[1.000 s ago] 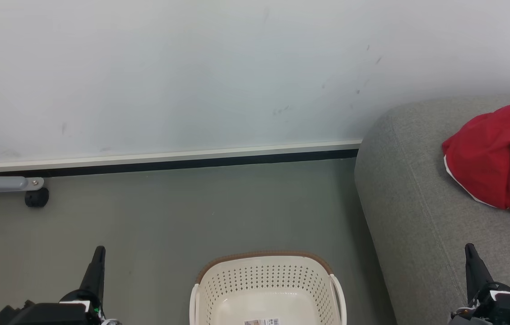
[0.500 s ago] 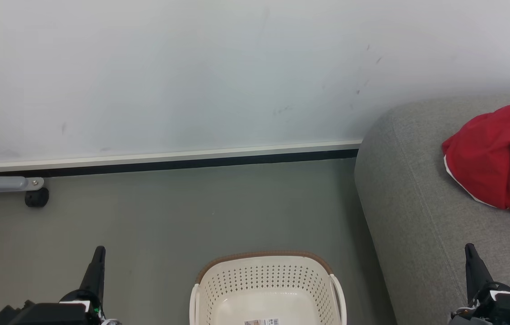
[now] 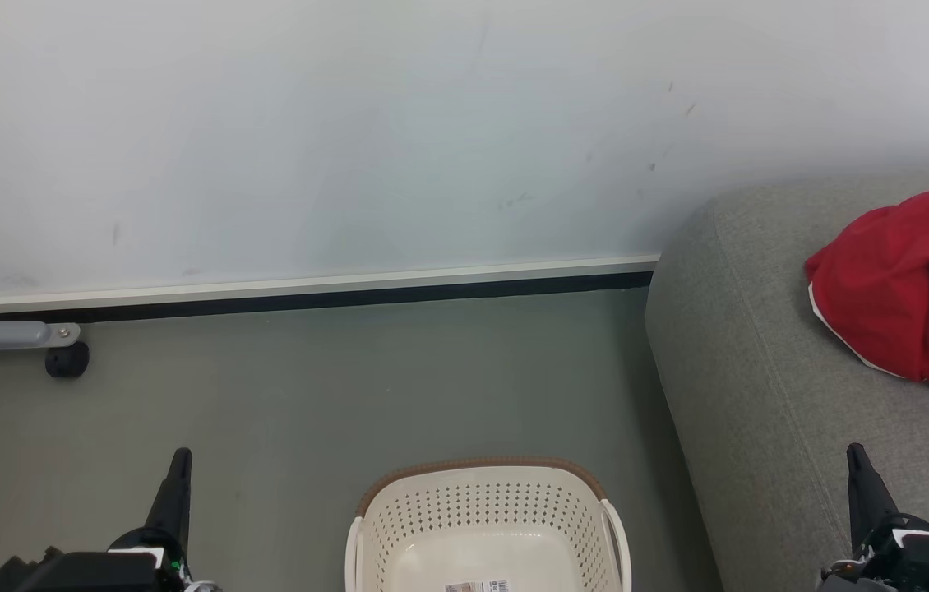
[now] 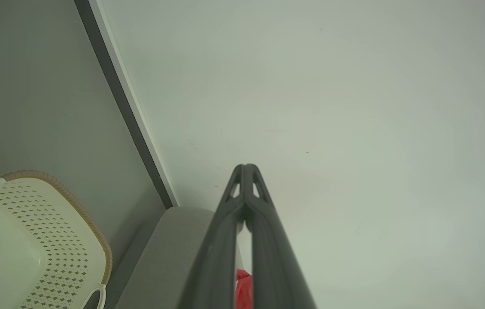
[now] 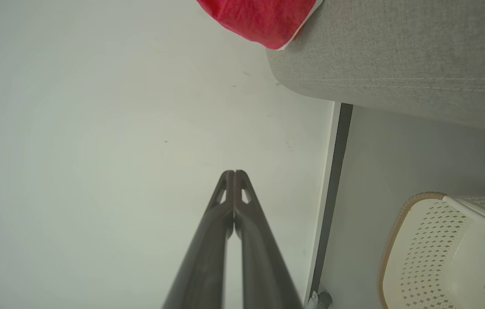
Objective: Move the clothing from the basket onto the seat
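Observation:
The red clothing lies bunched on the grey seat at the right, a white edge showing along its lower side; it also shows on the seat in the right wrist view as clothing. The cream basket stands on the floor at bottom centre, its inside bare apart from a label. My left gripper is at the lower left over the floor, shut with nothing held. My right gripper is at the lower right over the seat's front part, shut and holding nothing. In both wrist views the fingertips meet.
A pale wall with a white and black skirting board runs behind the grey floor. A grey metal leg with a black caster stands at the far left by the wall.

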You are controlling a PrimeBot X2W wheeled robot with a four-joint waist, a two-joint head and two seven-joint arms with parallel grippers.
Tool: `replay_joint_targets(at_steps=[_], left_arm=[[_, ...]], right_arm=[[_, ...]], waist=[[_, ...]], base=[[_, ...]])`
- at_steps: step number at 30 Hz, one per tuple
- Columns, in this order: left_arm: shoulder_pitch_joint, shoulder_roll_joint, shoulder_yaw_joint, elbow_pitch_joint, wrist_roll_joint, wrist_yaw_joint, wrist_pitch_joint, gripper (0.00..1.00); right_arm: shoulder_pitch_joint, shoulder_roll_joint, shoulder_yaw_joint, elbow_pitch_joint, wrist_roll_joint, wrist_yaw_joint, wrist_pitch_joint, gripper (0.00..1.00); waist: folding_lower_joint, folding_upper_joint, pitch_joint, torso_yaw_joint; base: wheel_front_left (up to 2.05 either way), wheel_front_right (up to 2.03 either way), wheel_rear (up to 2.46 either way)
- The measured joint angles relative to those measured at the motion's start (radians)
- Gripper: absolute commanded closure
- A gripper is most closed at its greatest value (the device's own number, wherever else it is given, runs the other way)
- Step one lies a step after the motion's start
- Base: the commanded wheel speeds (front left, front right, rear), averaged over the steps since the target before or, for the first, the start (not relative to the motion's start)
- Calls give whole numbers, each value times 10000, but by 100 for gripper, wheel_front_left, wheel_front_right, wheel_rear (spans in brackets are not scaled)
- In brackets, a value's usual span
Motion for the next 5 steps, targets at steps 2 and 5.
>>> replay_joint_targets(at_steps=[2,5], left_arm=[[0,0,0,0,0,0,0,100],[0,0,0,0,0,0,0,100]], right_arm=[[0,0,0,0,0,2,0,100],[0,0,0,-2,0,0,0,100]], waist=[[0,0,0,0],[0,0,0,0]], base=[[0,0,0],[0,0,0]])
